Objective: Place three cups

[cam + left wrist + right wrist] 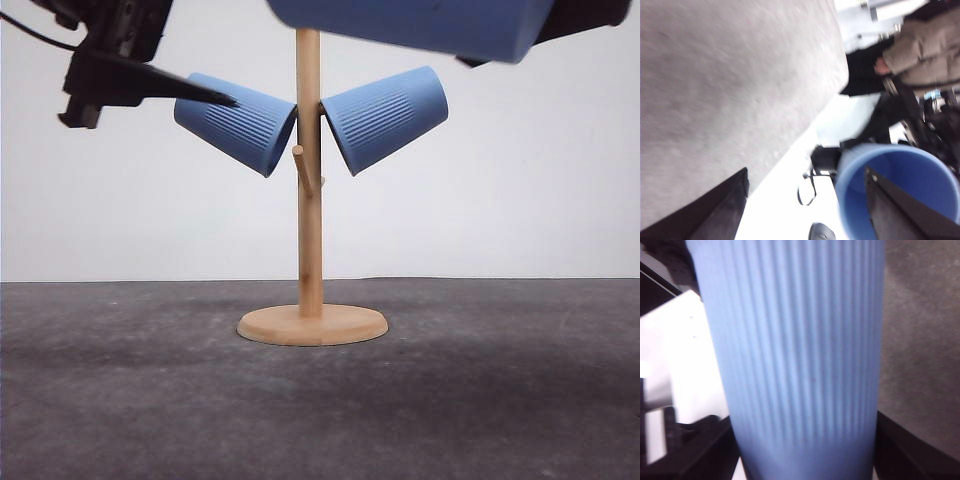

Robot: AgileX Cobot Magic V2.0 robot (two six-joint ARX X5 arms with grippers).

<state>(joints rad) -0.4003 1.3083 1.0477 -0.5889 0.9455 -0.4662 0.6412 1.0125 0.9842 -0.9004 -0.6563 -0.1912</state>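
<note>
3 cups: 1 [795,365] clamped in the right gripper [805,450], 2 hung on the stand [310,250] (left gripper [215,98] parted beside 1 [240,122]).

Blue cup [900,185] between parted jaws

The third cup [410,25] is cut off by the front picture's top edge, and the right claw holding it is mostly out of frame. In the right wrist view this cup's [795,360] rim and base are cropped. The left claw [805,210] appears blurred, its upper part cut off.
</note>
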